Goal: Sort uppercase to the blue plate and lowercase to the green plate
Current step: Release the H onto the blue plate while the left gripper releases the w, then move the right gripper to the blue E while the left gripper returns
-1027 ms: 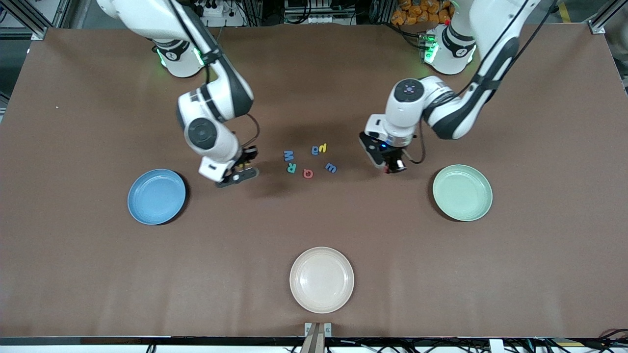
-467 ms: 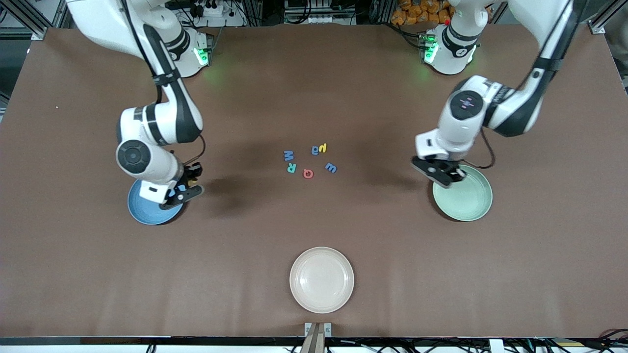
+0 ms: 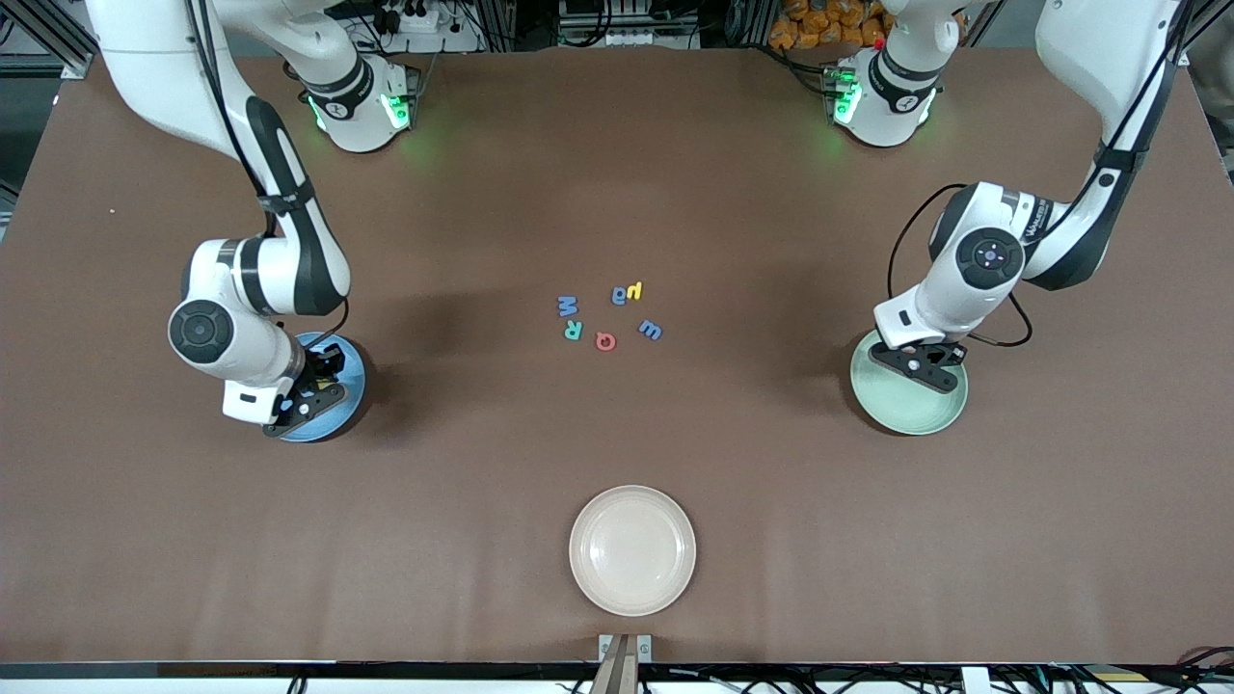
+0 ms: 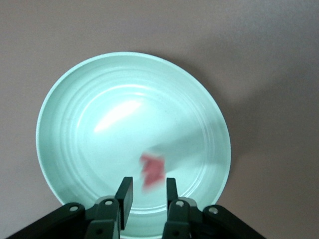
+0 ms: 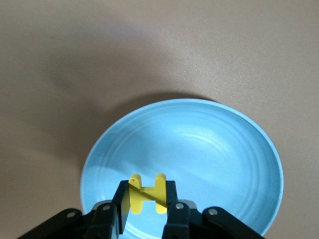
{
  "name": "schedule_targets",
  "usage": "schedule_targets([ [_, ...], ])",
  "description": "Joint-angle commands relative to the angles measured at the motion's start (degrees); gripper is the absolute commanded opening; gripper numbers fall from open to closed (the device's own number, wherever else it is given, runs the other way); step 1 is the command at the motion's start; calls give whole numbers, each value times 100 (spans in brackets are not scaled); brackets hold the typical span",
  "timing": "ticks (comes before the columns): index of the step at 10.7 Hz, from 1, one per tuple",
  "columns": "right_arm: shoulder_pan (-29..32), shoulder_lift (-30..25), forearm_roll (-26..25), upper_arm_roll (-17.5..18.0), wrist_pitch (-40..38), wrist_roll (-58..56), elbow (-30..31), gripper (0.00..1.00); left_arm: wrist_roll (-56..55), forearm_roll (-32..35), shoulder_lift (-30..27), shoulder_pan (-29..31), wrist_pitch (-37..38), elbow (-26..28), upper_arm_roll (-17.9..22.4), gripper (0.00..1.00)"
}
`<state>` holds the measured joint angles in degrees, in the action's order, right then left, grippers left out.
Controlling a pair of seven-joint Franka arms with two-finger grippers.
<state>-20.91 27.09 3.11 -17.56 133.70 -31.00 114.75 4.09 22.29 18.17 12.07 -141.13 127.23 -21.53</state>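
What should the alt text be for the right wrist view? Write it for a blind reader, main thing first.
The right gripper holds a yellow H between its fingers, over the blue plate. The plate sits on a brown table and has nothing else in it.

The left gripper (image 4: 147,196) hangs over the green plate (image 4: 84,124), its 2 dark fingers (image 4: 124,196) parted with a clear gap between them. A blurred red letter (image 4: 153,170) shows just past the fingertips, free of both, over the plate's inner floor near the middle. Brown table (image 4: 269,59) surrounds the plate.
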Motion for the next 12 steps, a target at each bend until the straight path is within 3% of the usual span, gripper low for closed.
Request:
schedule_targets([
  [1,34,69,-39,60,104,-73,-32,13,-14,-146,12,-90,59,-216,131,100],
  [2,34,69,-30,60,104,-73,-32,19,-22,-146,-58,-125,77,-216,105,100],
  [3,34,69,-13,60,95,-47,-41,59,-48,-154,-128,-221,112,-216,27,100],
  [4,25,34,5,77,52,-3,-41,68,-118,-172,-129,-248,138,-216,-183,100],
  [6,17,-106,14,296,-211,329,-58,64,-791,-731,-138,-310,182,-208,-727,100],
  [8,-1,-291,14,620,-501,987,-50,64,-1365,-796,-77,-703,191,-234,-870,100],
  [12,-71,-503,14,1964,-670,3225,108,64,-3007,-787,20,-1600,191,-251,-1055,100],
])
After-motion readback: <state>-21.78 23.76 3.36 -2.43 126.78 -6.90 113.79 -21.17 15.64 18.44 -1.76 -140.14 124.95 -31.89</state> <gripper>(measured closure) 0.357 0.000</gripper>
